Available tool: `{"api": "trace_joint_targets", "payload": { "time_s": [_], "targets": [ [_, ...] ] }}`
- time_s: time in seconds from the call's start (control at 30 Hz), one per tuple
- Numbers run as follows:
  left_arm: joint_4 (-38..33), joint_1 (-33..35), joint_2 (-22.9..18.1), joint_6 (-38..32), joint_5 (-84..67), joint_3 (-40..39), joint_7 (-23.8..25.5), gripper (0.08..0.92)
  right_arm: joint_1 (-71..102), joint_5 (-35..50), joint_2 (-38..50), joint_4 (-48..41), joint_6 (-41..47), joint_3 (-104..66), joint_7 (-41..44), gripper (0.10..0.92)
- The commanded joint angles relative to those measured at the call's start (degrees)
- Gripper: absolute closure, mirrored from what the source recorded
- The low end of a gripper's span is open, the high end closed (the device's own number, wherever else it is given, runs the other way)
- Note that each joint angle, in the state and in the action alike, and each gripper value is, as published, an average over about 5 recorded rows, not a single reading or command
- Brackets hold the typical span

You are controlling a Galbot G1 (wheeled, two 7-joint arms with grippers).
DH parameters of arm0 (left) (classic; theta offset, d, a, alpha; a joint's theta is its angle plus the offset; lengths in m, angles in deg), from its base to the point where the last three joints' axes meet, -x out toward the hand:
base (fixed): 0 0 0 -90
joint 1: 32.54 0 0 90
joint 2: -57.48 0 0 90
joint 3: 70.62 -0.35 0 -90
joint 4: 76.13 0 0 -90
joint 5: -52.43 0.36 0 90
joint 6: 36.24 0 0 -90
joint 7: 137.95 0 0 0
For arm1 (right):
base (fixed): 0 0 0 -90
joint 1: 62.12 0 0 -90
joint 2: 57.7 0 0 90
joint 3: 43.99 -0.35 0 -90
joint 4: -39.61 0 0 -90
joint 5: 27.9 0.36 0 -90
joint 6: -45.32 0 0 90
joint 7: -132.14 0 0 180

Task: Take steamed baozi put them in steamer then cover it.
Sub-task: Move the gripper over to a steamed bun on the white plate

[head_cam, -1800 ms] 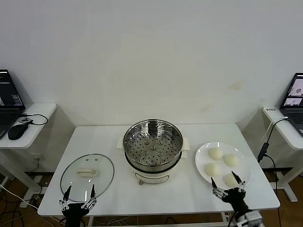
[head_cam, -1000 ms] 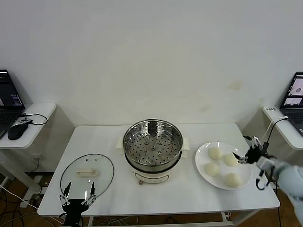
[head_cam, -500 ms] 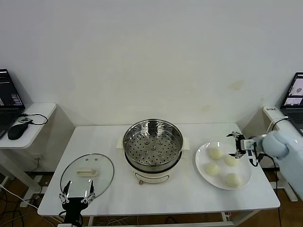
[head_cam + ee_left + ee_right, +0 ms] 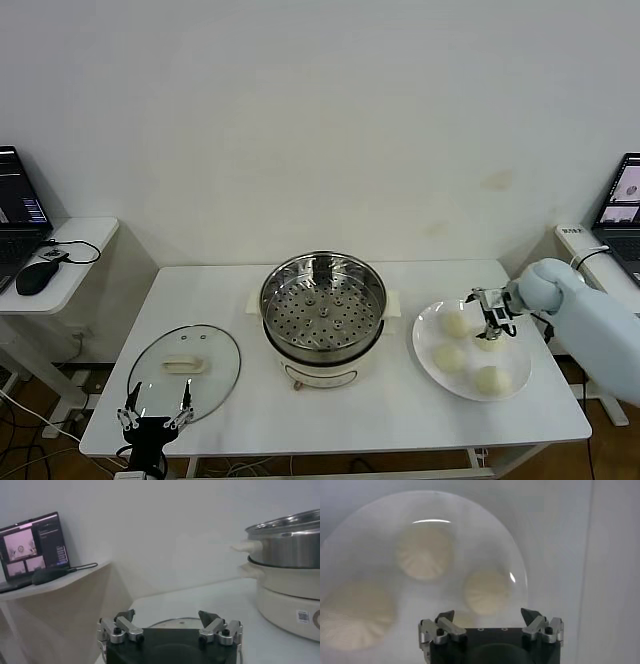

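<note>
Right gripper [image 4: 489,318] over the plate [image 4: 430,350], fingers spread wide, holding nothing.
Four steamed baozi [image 4: 455,324] lie on the plate; the rear right one sits directly below the fingers [image 4: 445,617]. The steamer [image 4: 323,308] stands uncovered on the tabletop [image 4: 400,410]. Left gripper [image 4: 153,418] waits, fingers wide, beside the glass lid [image 4: 185,366].

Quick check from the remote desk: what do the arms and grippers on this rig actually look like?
The right arm wears a smooth, pale blue-white rounded shell. Both the right gripper and left gripper have a black body with two silver metal fingers tipped in black pointed pads. No markings, but loose black cables are visible.
</note>
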Motion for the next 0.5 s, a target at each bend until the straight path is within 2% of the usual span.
{"api": "trace_joint_targets", "payload": {
  "time_s": [0.03, 0.3, 0.5],
  "targets": [
    [0.33, -0.35, 0.10, -0.01, 0.04, 0.08, 0.10, 0.177, -3.53, 0.05, -3.83, -5.18, 1.12, 4.44, 1.20, 0.202],
    [0.52, -0.69, 0.23, -0.03, 0.07, 0.01, 0.22, 0.177, -3.17, -0.23, -5.33, -7.45, 1.84, 4.30, 0.60, 0.208],
    [0.58, -0.72, 0.26, -0.08, 0.06, 0.01, 0.19, 0.177, -3.05, -0.18, -6.04, -8.17, 2.11, 3.91, 0.37, 0.279]
  ]
}}
